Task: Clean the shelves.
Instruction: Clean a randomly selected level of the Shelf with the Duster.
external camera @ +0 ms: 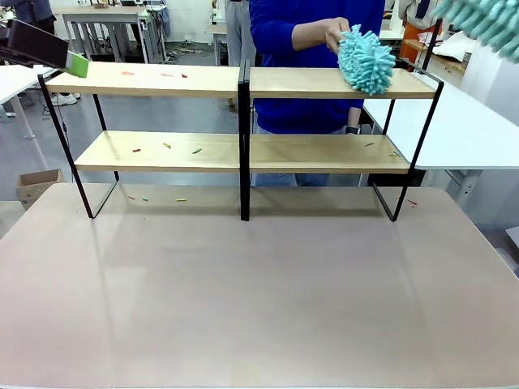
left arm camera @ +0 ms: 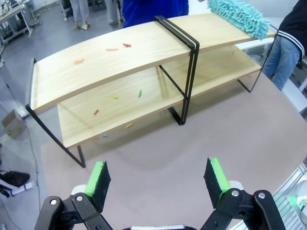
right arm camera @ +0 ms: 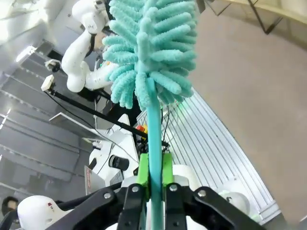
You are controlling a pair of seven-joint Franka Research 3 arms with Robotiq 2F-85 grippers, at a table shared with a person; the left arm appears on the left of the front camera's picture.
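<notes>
the shelves (external camera: 243, 146) stand at the far side of the tabletop (external camera: 259, 300), with scraps (left arm camera: 126, 45) on both boards. the left gripper (left arm camera: 158, 179) gapes empty, and the right gripper (right arm camera: 154, 168) is clamped on a teal duster (right arm camera: 148, 48).

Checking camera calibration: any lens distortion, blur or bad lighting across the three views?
Left wrist view: strong fisheye, the shelves bow into arcs. Front view: same shelves run straight, light even, shadows soft. Right wrist view: the duster looms large up close and sharp, and the background is rolled off level.
</notes>
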